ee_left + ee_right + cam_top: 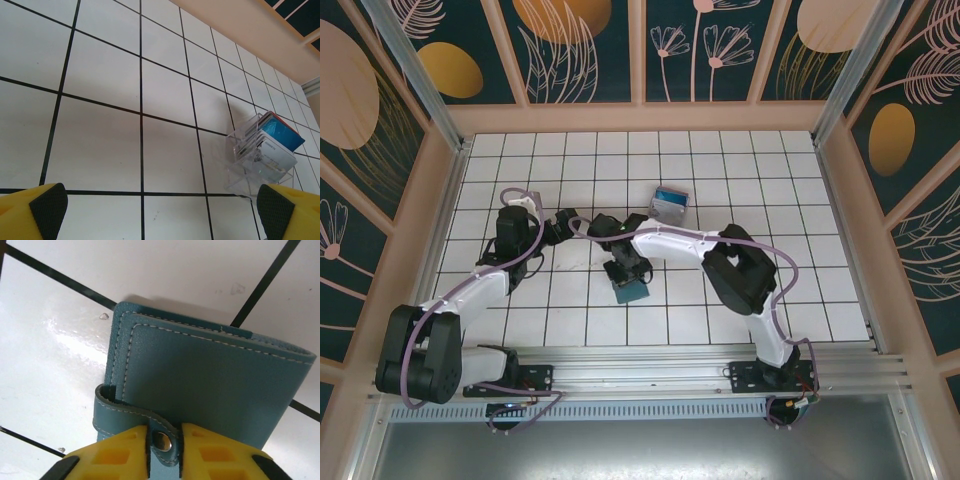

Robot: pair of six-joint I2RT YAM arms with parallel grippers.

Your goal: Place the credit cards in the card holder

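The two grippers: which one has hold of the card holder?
The right gripper: its yellow fingers pinch the snap strap of the teal card holder. The left gripper is wide open over the tiles, holding nothing.

Lab robot cell w/ alu frame [720, 366], gridded table [790, 200], floral panels [582, 45].

White-and-black arms [665, 243] carry lilac cables [756, 238]; yellow jaws have black pads [47, 205].
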